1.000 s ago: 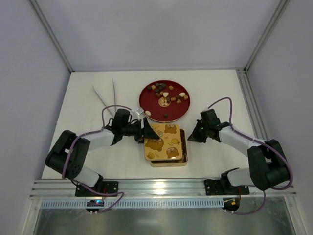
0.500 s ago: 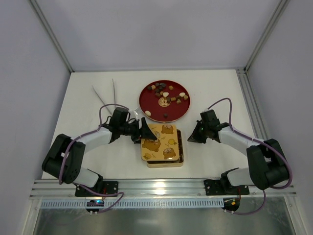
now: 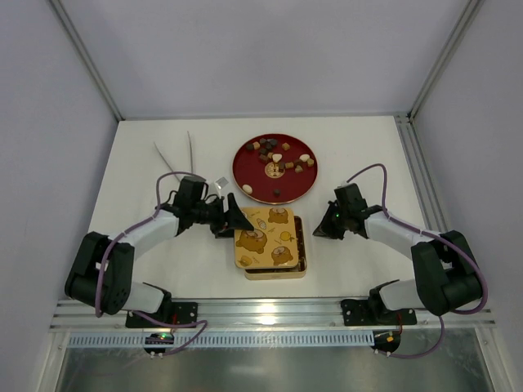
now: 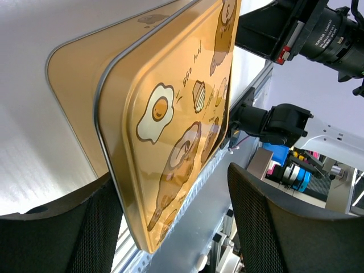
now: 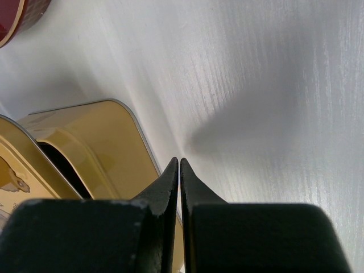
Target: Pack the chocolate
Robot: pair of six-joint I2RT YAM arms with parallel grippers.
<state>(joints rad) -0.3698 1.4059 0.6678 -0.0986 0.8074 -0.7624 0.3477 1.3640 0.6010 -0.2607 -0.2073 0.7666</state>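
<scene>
The chocolate [image 3: 276, 157], small dark, caramel and cream pieces, lies on the round red plate [image 3: 245, 177] at the back. In front of it the gold tin [image 3: 300, 263] carries its cartoon-printed lid [image 3: 263, 237], shifted to the left and askew. My left gripper [image 3: 230, 219] is open at the lid's left edge. In the left wrist view the lid [image 4: 170, 114] stands between the fingers [image 4: 256, 227], close to one and well apart from the other, over the tin [image 4: 74, 74]. My right gripper [image 3: 320, 229] is shut and holds nothing, its tips [image 5: 180, 162] low at the tin's [image 5: 96, 142] right rim.
A pair of metal tongs [image 3: 176, 158] lies on the table at the back left. The enclosure's walls and an aluminium rail [image 3: 409, 163] border the table. The plate's edge [image 5: 23, 14] shows in the corner of the right wrist view.
My left gripper has drawn back to the left and the lid and tin have slid left with it, the lid already off the tin's right side before. The right arm has not moved.
</scene>
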